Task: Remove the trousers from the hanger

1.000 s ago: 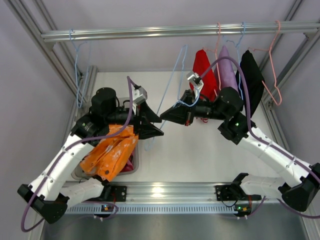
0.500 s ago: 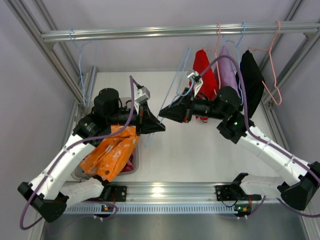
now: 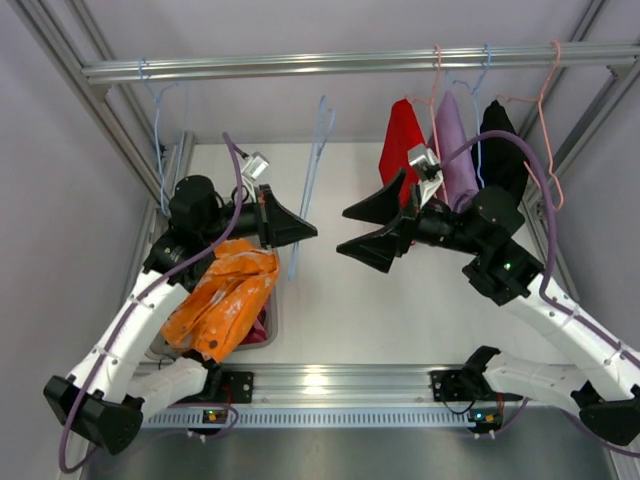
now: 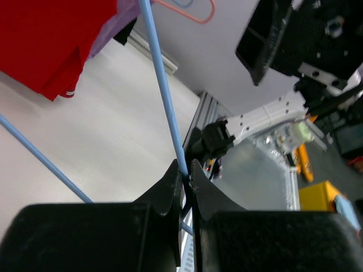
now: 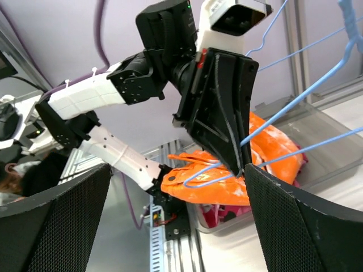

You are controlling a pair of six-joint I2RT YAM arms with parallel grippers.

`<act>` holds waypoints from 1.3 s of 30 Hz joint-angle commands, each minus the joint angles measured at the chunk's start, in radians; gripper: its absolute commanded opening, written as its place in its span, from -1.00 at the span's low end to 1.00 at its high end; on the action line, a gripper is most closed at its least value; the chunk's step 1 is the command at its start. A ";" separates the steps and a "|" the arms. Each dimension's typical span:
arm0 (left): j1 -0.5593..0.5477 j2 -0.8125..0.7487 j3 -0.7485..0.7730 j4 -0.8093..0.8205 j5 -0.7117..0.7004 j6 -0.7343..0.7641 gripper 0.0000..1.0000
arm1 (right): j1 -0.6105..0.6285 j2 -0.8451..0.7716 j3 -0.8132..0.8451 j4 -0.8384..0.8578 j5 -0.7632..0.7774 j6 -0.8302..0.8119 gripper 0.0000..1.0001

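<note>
A bare light-blue hanger [image 3: 310, 180] hangs in mid-air left of centre, and my left gripper [image 3: 303, 232] is shut on its wire. The left wrist view shows the jaws pinching the hanger [image 4: 164, 90] wire where it meets my left gripper [image 4: 185, 170]. My right gripper [image 3: 342, 232] stands wide open just right of the hanger, touching nothing. Through my right gripper [image 5: 178, 221] I see the left gripper [image 5: 238, 167] and the hanger [image 5: 295, 107]. The orange trousers [image 3: 220, 300] [image 5: 266, 170] lie piled in the bin [image 3: 272, 335], over pink trousers [image 3: 258, 330] [image 5: 227, 215].
Red [image 3: 403, 135], purple [image 3: 458, 150] and black [image 3: 505, 150] garments hang on hangers from the rail [image 3: 300, 65] at the back right. An empty blue hanger [image 3: 160, 130] hangs at the rail's left end and a pink one [image 3: 550, 150] at its right. Frame posts flank both sides.
My left gripper shut on the hanger wire and carried it back and left. My right gripper let go of the hanger, opened wide and drew back to the right.
</note>
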 commanded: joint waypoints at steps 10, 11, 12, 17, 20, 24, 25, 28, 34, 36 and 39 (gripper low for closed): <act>0.292 0.122 -0.034 0.509 -0.014 -0.470 -1.00 | 0.007 -0.072 -0.006 -0.109 0.054 -0.134 0.99; 0.298 0.134 0.000 0.511 -0.023 -0.487 -1.00 | 0.008 -0.073 -0.006 -0.115 0.059 -0.137 0.99; 0.302 0.148 0.017 0.521 -0.025 -0.492 -1.00 | 0.008 -0.076 -0.009 -0.118 0.061 -0.141 0.99; 0.326 0.200 0.086 0.543 -0.061 -0.530 -1.00 | 0.007 -0.084 -0.021 -0.105 0.062 -0.133 0.99; 0.331 0.218 0.108 0.546 -0.061 -0.537 -1.00 | 0.006 -0.085 -0.026 -0.101 0.064 -0.133 0.99; 0.337 0.217 0.097 0.612 -0.039 -0.583 -1.00 | 0.006 -0.090 -0.029 -0.108 0.057 -0.139 0.99; 0.337 0.209 0.091 0.614 -0.028 -0.583 -1.00 | 0.006 -0.093 -0.029 -0.109 0.059 -0.141 0.99; 0.337 0.177 0.079 0.649 0.010 -0.558 -1.00 | 0.007 -0.093 -0.038 -0.108 0.054 -0.142 0.99; 0.335 0.104 0.057 0.548 0.046 -0.454 -1.00 | 0.008 -0.084 -0.047 -0.094 0.045 -0.133 0.99; 0.335 0.071 0.037 0.494 0.041 -0.437 -1.00 | 0.006 -0.078 -0.047 -0.091 0.045 -0.131 0.99; 0.337 0.041 0.005 0.445 0.021 -0.409 -1.00 | 0.006 -0.070 -0.050 -0.082 0.042 -0.124 0.99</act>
